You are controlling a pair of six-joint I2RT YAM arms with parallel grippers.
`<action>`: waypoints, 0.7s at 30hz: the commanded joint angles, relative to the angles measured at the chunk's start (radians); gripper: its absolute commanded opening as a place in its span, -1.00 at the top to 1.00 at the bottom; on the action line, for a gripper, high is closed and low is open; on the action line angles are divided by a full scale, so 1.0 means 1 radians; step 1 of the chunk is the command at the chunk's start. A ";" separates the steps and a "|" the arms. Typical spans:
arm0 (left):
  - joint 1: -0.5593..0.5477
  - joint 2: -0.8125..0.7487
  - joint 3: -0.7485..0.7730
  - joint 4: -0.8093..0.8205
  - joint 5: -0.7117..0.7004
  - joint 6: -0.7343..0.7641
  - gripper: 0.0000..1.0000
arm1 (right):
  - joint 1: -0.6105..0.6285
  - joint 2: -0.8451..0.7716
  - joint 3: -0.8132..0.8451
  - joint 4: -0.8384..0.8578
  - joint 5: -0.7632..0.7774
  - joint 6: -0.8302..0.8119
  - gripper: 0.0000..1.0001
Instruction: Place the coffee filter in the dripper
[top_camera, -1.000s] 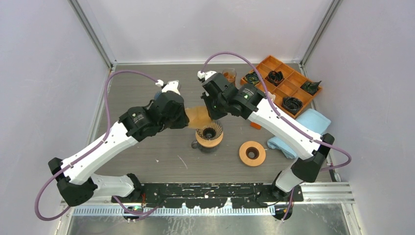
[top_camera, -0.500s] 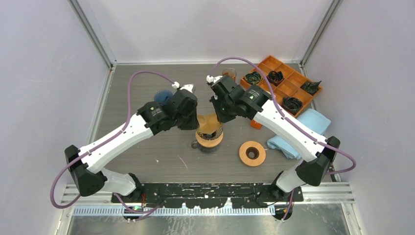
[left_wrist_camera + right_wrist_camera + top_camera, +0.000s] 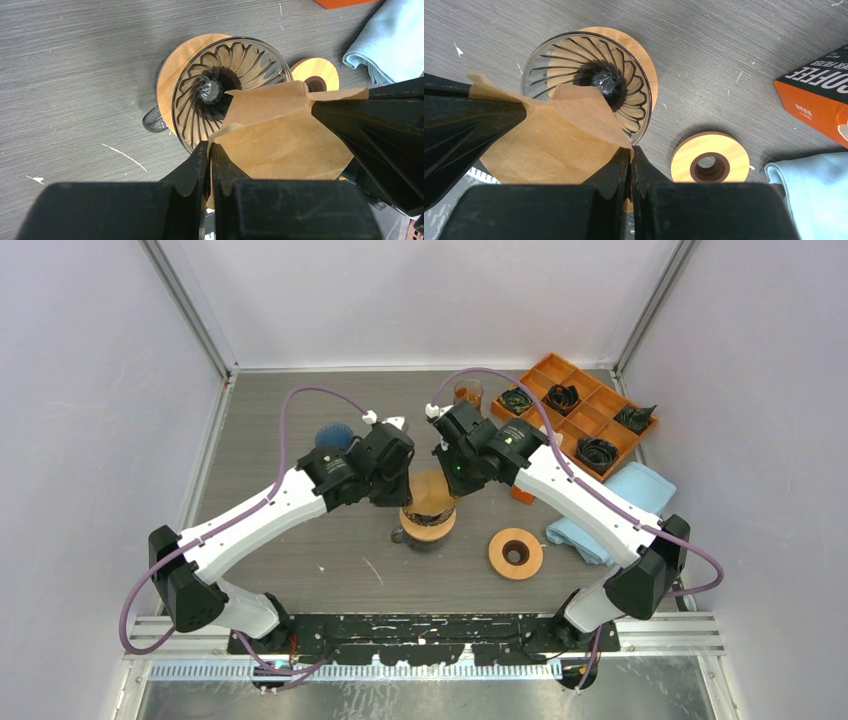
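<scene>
A brown paper coffee filter [image 3: 431, 494] hangs over the glass ribbed dripper [image 3: 428, 521] on its wooden collar at the table's middle. My left gripper [image 3: 209, 147] is shut on the filter's [image 3: 280, 142] left edge. My right gripper [image 3: 631, 151] is shut on the filter's [image 3: 549, 142] right edge. The two hold the filter spread open between them, its tip pointing into the dripper's [image 3: 220, 90] cone. In the right wrist view the dripper [image 3: 589, 65] is partly covered by the paper.
A loose wooden ring [image 3: 515, 553] lies right of the dripper. A light blue cloth [image 3: 615, 505] lies at the right. An orange tray [image 3: 580, 410] with black parts stands at the back right, an orange box [image 3: 819, 95] beside the right arm. A blue brush [image 3: 331, 436] lies behind the left arm.
Both grippers have moved the filter from behind and left of the dripper to right above it and drawn closer together. The filter has come down toward the cone.
</scene>
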 commanded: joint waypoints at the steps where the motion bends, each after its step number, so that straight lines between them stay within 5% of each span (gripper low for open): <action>1: 0.005 -0.013 0.008 0.047 -0.012 -0.007 0.82 | -0.014 -0.001 -0.021 0.058 -0.017 -0.018 0.80; 21: 0.004 -0.029 -0.031 0.037 -0.078 0.004 0.53 | -0.022 0.052 -0.066 0.146 -0.052 -0.003 0.80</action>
